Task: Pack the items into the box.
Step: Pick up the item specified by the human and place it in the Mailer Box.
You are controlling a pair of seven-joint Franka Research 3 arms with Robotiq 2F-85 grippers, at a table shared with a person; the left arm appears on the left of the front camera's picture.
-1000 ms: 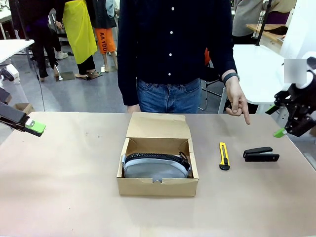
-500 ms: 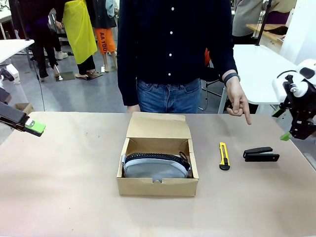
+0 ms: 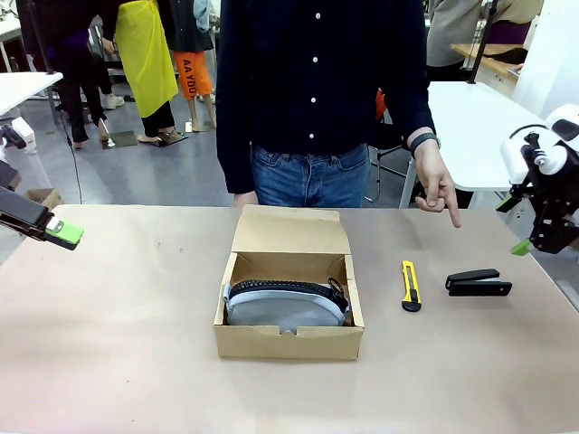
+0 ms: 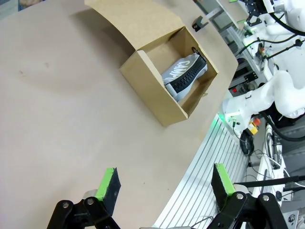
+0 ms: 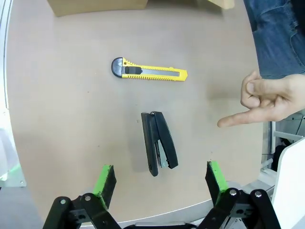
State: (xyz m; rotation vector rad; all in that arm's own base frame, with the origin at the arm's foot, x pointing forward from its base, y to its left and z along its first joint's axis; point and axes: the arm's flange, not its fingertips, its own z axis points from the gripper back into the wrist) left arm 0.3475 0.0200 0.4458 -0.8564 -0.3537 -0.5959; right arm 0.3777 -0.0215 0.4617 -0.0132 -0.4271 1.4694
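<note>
The grey pouch (image 3: 285, 303) lies inside the box (image 3: 288, 342), filling most of its width, with its black zipper edge curving along the top. In my left wrist view the pouch shows white letters that begin "CAMP"; the rest is hidden by the box wall. The box sits in the middle of the table (image 3: 118, 344), its flap lid open and tilted back toward the person at the far side.

The black stapler (image 3: 478, 283) lies closed and flat on the table, well to my right of the box. I can read no print on it. Between the box and the stapler lies a yellow-and-black utility knife (image 3: 411, 285), apart from both and with no legible label.

The person's hand (image 3: 437, 192) hangs above the far edge of the table with its index finger stretched down toward the stapler and the other fingers curled; a dark band sits on the wrist.

My right gripper (image 5: 161, 179) hovers above the right end of the table, near the stapler, jaws spread and empty. My left gripper (image 4: 165, 179) hangs over the left edge of the table, well apart from the box, jaws spread wide with nothing between the green pads
</note>
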